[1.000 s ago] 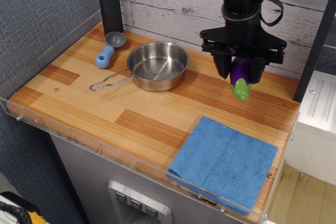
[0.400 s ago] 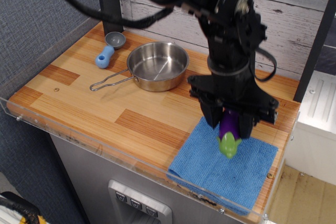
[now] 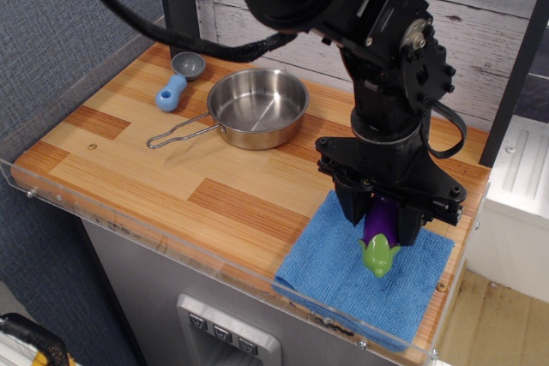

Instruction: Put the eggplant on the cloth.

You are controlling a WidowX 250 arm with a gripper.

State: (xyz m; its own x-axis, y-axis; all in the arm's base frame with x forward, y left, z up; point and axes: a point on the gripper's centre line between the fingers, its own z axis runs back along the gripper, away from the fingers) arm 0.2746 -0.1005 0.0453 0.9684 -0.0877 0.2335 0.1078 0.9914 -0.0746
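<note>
— Eggplant [image 3: 378, 233] status?
— Pinched in the pincer [image 3: 380, 231], stem down, now lower over the cloth [image 3: 343, 276] than a moment ago.
— So nearly done?
— I'd judge so: only the release remains, though contact with the cloth isn't clear.

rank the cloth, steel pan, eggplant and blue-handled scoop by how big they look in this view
1. cloth, largest, though nearest the camera
2. steel pan
3. blue-handled scoop and eggplant: too close to rank, since the tool hides the eggplant's upper part
</note>
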